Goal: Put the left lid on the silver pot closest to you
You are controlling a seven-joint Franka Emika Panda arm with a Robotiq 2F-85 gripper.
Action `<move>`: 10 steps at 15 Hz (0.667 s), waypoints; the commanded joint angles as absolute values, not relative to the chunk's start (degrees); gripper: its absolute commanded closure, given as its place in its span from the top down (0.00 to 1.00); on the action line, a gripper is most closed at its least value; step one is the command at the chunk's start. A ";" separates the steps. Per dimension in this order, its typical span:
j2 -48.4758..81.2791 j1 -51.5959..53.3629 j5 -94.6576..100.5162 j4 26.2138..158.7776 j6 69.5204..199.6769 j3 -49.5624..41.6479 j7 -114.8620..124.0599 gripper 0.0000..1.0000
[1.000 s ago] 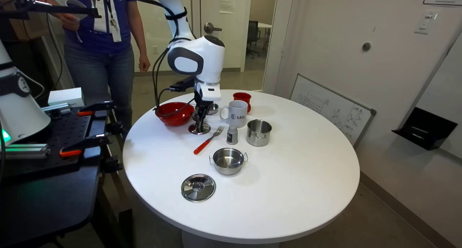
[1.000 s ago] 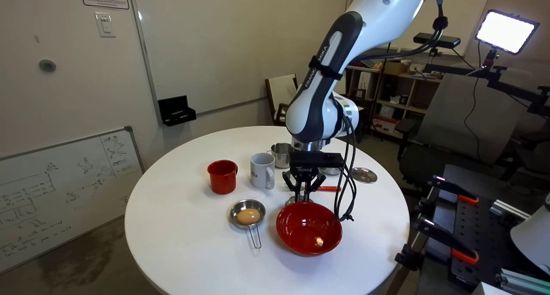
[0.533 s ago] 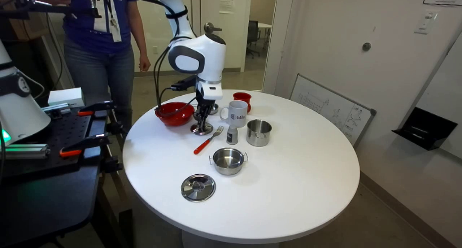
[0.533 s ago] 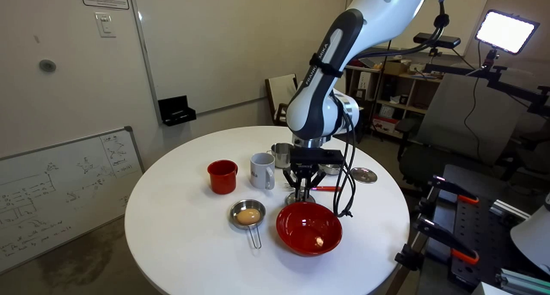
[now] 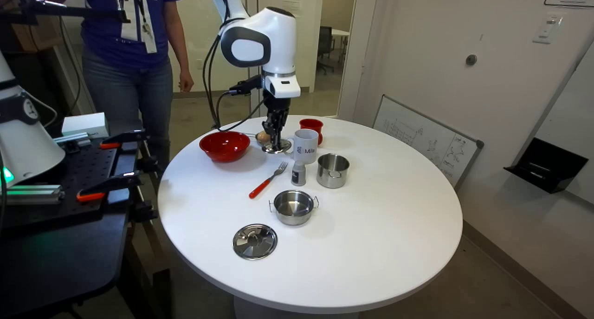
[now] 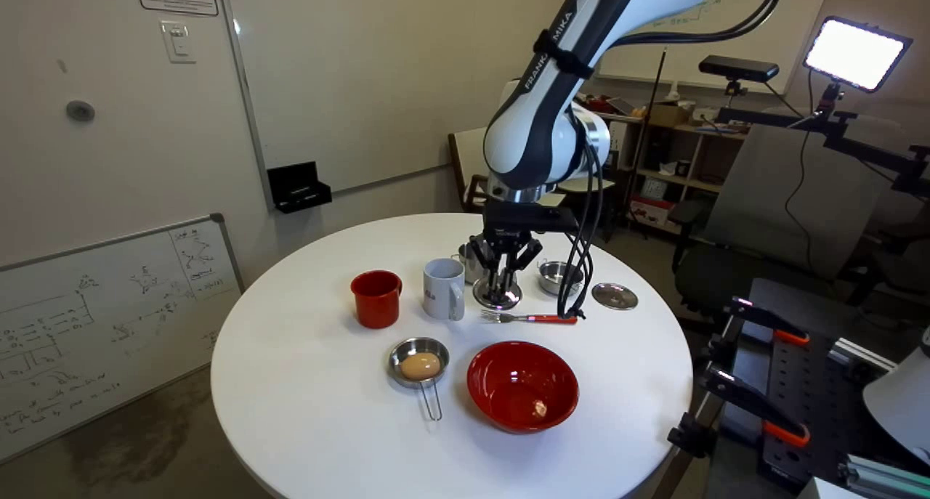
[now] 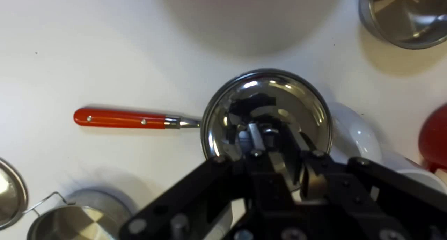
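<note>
1. Wrist view: the small silver lid hangs beneath the gripper, whose fingers pinch it at its centre.
2. Both exterior views place the lid above the counter, roughly level, with the white mug near it. It rests on no pot.
3. As judged from this, the grasp and lift are done; carrying, centring over a pot, lowering and release are left.
4. Two uncovered silver pots stand on the counter: a low pot with wire side handles, and a taller pot. Which one the task means cannot be told for sure. A larger lid lies flat near the low pot.
5. Also on that surface are a red-handled fork, a small shaker, a red bowl, a red mug and a small pan holding an egg.
6. The counter is round, white and smooth. Beyond it, a person in purple stands, a written-on whiteboard leans against the wall, and a lit lamp panel glows.
</note>
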State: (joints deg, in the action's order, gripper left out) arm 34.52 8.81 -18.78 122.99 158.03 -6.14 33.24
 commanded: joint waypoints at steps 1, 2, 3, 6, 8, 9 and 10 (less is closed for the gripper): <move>30.20 10.88 -15.24 125.83 156.29 -8.85 36.41 0.09; 29.37 11.00 -14.36 126.58 156.36 -9.63 37.11 0.09; 28.74 11.44 -13.04 127.38 156.31 -10.96 38.21 0.08; 25.62 11.28 -9.09 130.23 155.98 -14.33 39.70 0.09; 23.78 10.61 -6.46 131.64 156.10 -16.30 39.60 0.08; 23.24 10.80 -4.94 132.12 156.46 -17.60 39.99 0.08; 22.59 10.87 -3.42 132.45 156.70 -18.87 40.37 0.08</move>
